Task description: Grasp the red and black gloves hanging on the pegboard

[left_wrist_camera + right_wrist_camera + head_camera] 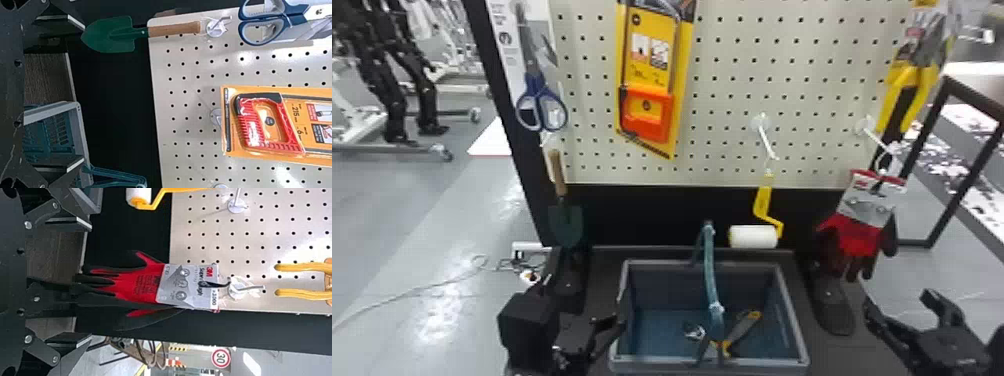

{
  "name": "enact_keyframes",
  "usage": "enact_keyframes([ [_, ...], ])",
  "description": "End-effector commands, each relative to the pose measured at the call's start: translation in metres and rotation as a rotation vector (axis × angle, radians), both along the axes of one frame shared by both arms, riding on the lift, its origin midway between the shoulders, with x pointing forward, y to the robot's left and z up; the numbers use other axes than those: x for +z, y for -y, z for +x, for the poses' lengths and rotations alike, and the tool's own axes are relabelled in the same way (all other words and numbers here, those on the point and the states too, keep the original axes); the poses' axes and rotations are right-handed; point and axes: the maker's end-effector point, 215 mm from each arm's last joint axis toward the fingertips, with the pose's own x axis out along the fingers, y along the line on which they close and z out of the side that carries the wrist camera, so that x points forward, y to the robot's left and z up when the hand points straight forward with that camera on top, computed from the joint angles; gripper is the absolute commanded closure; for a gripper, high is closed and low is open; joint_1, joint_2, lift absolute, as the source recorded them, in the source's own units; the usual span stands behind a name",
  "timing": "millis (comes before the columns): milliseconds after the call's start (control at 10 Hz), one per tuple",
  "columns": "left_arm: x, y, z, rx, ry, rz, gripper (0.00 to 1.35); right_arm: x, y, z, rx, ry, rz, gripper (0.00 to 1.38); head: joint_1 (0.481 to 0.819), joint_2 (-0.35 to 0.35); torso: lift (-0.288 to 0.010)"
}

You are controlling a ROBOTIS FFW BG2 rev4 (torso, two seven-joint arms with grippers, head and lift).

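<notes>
I am looking at the pegboard [807, 75] standing ahead of both grippers, with the grey bin [793, 320] sitting between them. The red and black gloves [857, 235] are hanging on a peg just beyond my right gripper [899, 300], which is partly open and not touching them. My left gripper [76, 93] is waiting beside the bin, gaping wide.

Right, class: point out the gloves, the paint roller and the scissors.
gloves [857, 236], head view, red palm.
paint roller [753, 236], head view, white roll.
scissors [538, 88], head view, blue handle.
</notes>
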Motion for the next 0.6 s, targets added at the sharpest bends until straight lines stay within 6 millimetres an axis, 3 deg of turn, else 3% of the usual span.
enact_keyframes([
  [0,0.001,-0.001,0.001,0.002,0.002,0.001,0.13,0.012,0.009,0.017,0.029,0.006,-0.007,0.3,0.549,0.0,-0.1],
  [200,0.001,-0.002,0.001,0.002,0.003,0.002,0.13,0.026,0.013,0.047,0.132,-0.021,-0.004,0.3,0.549,0.0,-0.1],
  [500,0.003,0.0,0.003,-0.001,0.004,0.002,0.13,0.056,0.045,0.076,0.183,-0.036,-0.036,0.3,0.549,0.0,-0.1],
])
